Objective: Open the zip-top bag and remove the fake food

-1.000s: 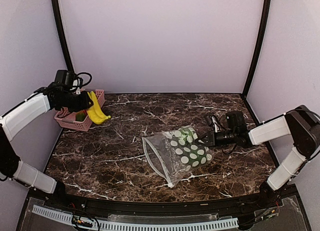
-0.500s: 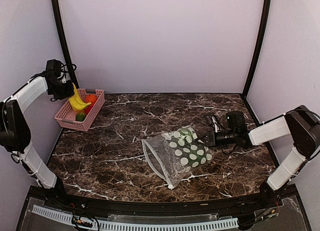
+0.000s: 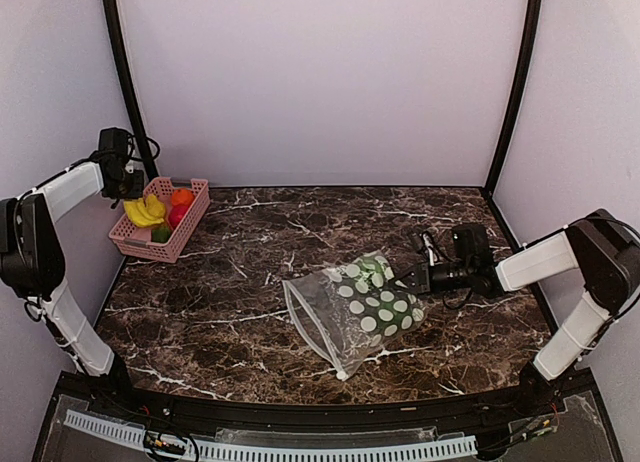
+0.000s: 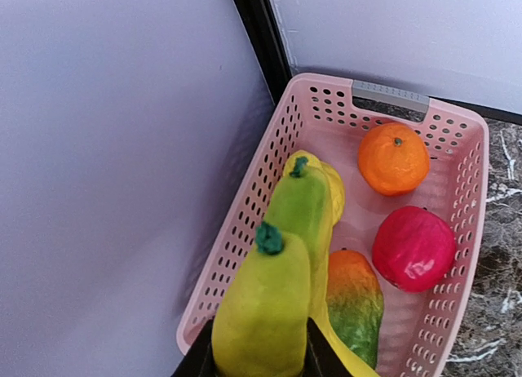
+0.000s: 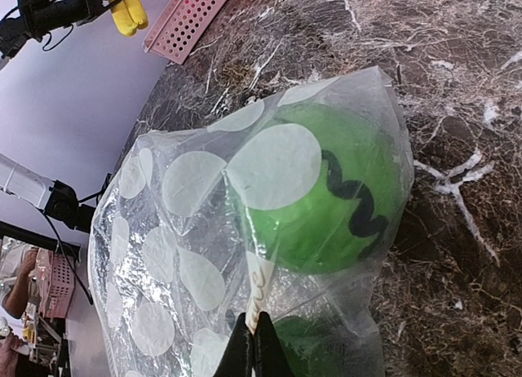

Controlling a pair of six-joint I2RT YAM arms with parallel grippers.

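1. Right of centre on the table (image 3: 230,282), a dark marble-patterned top: bag (image 3: 355,307). It is limp clear film, rectangular and lying flat. One face is printed with pale round dots, and a white zip strip runs along its left edge.
2. Right gripper (image 5: 253,351): low over the table at the bag's far-right corner, jaws clenched on a fold of the film.
3. Inside the bag, just ahead of that gripper: green ball (image 5: 326,189), glossy and round, with a black squiggle on it. A second green shape lies nearer the gripper, mostly hidden.
4. Left gripper (image 4: 259,361): far left, above the basket, grasping the banana (image 4: 273,295). The banana is smooth, yellow-green and curved, with dark green stem tips pointing up.
5. Basket (image 4: 391,93): pink plastic, rectangular, with perforated walls. It sits at the table's far-left corner by the wall, well apart from the bag.
6. In the basket:
   - orange (image 4: 393,157), round and finely dimpled
   - red ball (image 4: 413,248), glossy magenta
   - green-orange piece (image 4: 355,303), oval, touching the banana
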